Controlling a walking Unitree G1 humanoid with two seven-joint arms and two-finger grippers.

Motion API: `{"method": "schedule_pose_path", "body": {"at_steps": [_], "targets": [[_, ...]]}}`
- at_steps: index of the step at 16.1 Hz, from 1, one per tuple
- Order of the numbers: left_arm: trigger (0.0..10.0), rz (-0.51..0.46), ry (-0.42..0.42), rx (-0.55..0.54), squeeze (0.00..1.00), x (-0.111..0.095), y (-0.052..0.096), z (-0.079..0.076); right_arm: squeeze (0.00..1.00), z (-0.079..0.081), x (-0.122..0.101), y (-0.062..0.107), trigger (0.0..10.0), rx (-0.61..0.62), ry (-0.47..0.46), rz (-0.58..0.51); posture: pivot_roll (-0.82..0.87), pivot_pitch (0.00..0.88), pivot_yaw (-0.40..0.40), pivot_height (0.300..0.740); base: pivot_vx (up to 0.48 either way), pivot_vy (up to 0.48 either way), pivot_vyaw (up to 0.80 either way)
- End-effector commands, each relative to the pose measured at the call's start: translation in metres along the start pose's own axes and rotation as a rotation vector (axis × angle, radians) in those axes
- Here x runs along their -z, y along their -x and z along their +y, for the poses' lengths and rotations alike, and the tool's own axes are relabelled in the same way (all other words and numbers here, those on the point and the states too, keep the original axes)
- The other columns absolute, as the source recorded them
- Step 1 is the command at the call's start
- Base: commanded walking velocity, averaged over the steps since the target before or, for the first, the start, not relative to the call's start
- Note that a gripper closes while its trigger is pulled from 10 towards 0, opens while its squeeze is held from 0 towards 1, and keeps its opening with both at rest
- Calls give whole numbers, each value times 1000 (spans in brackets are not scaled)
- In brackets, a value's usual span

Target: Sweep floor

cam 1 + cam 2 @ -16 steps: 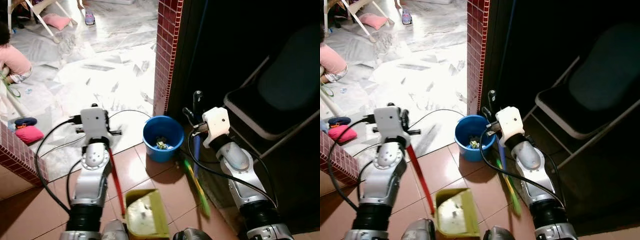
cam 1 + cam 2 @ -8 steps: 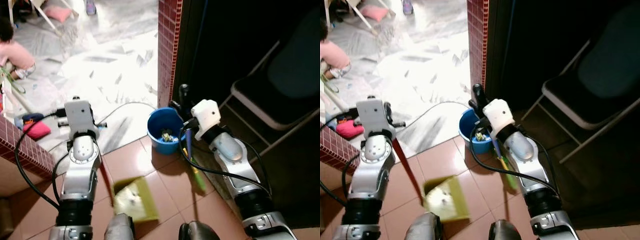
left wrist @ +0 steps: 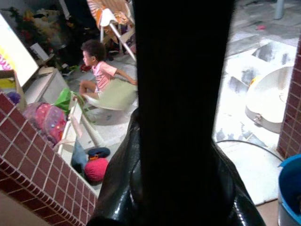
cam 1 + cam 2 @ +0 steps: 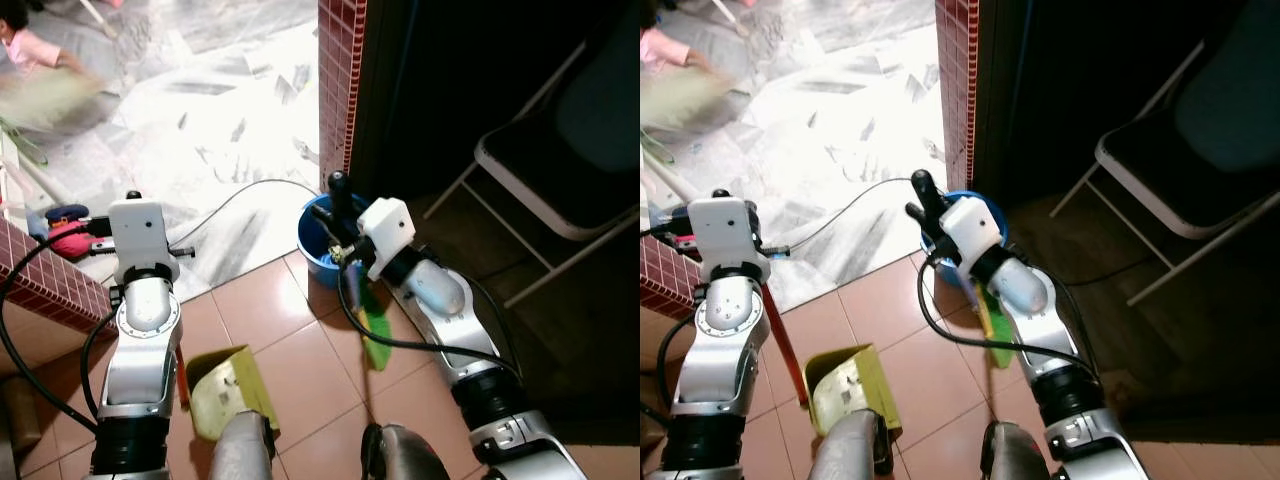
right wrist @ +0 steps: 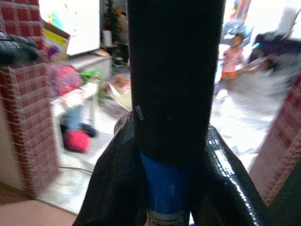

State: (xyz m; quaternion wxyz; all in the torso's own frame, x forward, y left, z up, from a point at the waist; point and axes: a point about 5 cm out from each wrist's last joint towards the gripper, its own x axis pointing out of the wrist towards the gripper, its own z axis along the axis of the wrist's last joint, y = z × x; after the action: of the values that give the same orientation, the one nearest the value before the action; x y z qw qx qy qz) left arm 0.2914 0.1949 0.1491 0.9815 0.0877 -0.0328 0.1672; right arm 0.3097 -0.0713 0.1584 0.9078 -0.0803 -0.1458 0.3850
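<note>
1. The right gripper (image 4: 923, 205) is clamped round the blue handle of a green-bristled broom (image 4: 372, 335), whose head rests on the tiles beside a blue plastic bucket (image 4: 312, 245).
2. The left gripper (image 4: 128, 203) grips the red handle (image 4: 786, 345) of a yellow-green plastic dustpan (image 4: 848, 385).
3. Both tools look light and stiff; a high hold makes the heads swing.

The bucket (image 4: 318, 248) stands on the floor (image 4: 290, 350) at the foot of the brick pillar (image 4: 338, 90). The dustpan (image 4: 225, 392) lies nearer, to the left. The folding chair (image 4: 560, 170) stands to the right. A cable (image 4: 235, 200) runs behind the bucket.
</note>
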Motion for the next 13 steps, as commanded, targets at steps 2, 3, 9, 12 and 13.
{"method": "schedule_pose_path", "body": {"at_steps": [2,3,9,12,13], "targets": [[10000,31,-10,-9,0,5,-2,2,0,2,-18,-3,10000,-51,-163,-62,49,297,72,740,0,0,0],[10000,36,-12,-10,0,7,-6,0,0,-3,-21,1,10000,-61,-197,-51,33,290,67,740,0,0,0],[10000,11,10,-5,0,10,-22,-17,0,-26,-34,13,10000,-55,-140,-51,-57,224,22,740,0,0,0],[10000,-20,18,1,0,7,-31,-32,0,-54,-54,11,10000,16,-109,-73,-94,161,1,740,0,0,0],[10000,-38,33,1,0,3,-34,-36,0,-63,-64,8,10000,49,-104,-102,-101,141,-5,740,0,0,0]]}}
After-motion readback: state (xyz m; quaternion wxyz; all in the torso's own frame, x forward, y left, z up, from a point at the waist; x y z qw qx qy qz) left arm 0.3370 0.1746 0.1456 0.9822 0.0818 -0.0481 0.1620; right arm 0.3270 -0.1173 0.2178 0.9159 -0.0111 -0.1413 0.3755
